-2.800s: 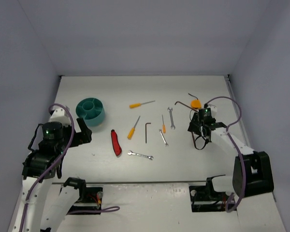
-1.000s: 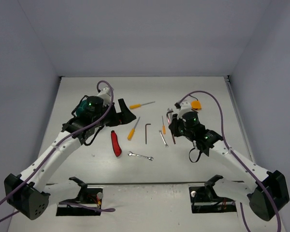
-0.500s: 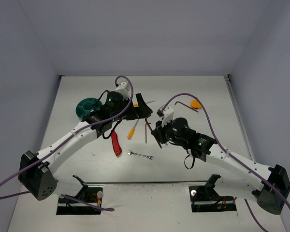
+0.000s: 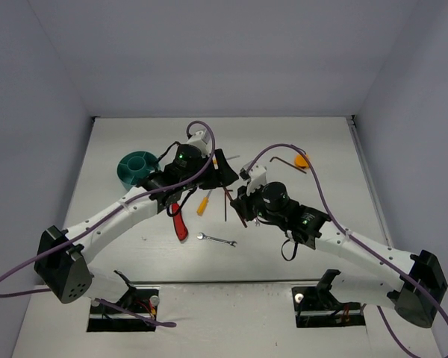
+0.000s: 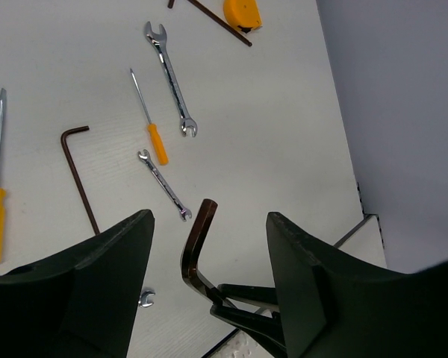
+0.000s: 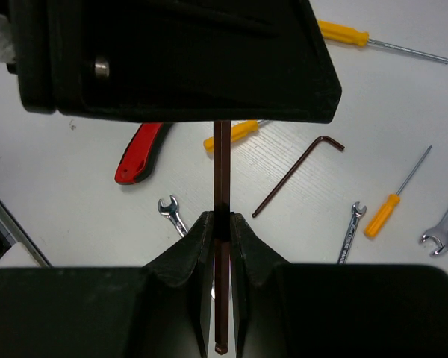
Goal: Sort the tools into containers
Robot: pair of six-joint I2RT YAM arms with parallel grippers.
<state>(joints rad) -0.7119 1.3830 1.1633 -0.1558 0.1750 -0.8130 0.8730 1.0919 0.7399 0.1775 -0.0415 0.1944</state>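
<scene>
My right gripper (image 6: 222,224) is shut on the long shaft of a dark L-shaped hex key (image 6: 222,164) and holds it above the table. My left gripper (image 5: 209,224) is open, and its fingers stand on either side of that key's bent short end (image 5: 196,246) without touching it. In the top view both grippers, left (image 4: 225,177) and right (image 4: 239,201), meet at the table's middle. The teal tub (image 4: 137,168) stands to the left of them. A red-and-black folding knife (image 4: 181,224), an orange screwdriver (image 4: 204,201) and a silver wrench (image 4: 216,240) lie nearby.
More tools lie loose on the table: a long wrench (image 5: 169,78), a small orange screwdriver (image 5: 151,123), a small wrench (image 5: 164,185), a second hex key (image 5: 78,175), and an orange object (image 4: 302,159) beside a third hex key (image 4: 284,159). Grey walls enclose the table.
</scene>
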